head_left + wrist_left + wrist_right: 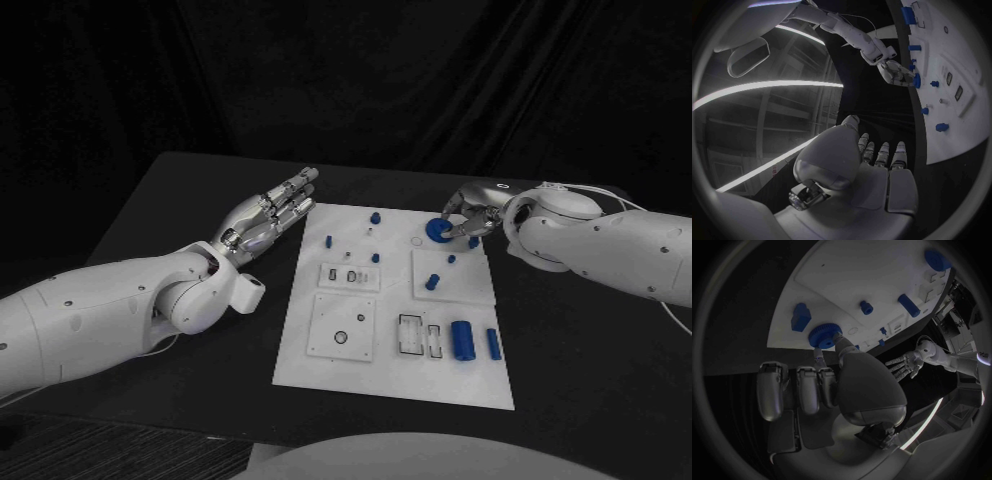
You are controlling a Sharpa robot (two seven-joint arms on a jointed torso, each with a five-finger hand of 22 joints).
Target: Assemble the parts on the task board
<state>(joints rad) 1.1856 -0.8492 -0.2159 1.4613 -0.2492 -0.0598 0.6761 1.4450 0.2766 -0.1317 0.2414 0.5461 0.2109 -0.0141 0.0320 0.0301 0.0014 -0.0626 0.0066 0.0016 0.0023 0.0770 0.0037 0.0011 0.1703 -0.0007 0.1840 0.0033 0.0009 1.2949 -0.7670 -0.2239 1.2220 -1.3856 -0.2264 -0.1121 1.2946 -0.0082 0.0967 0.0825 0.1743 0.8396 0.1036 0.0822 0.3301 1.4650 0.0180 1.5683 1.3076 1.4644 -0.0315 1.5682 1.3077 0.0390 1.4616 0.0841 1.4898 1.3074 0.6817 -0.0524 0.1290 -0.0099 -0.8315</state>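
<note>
Currently, a blue gear (434,230) is pinched by the right robot hand (473,222) over the task board (329,355). Left robot hand (268,219): open, idle. Seating judged next, requiring careful alignment.

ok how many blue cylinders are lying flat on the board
2, side by side by the task board's near right corner: a thick cylinder and, right of it, a thinner cylinder.

1. The head view looks steeply down from above the near edge of the black flat counter (188,190), taking in the whole white rectangular task board (392,375).
2. The left wrist view sits close behind the left silver robot hand (879,165), facing across the board.
3. The right wrist view, close behind the right silver robot hand (826,390), shares the board's far edge.
</note>
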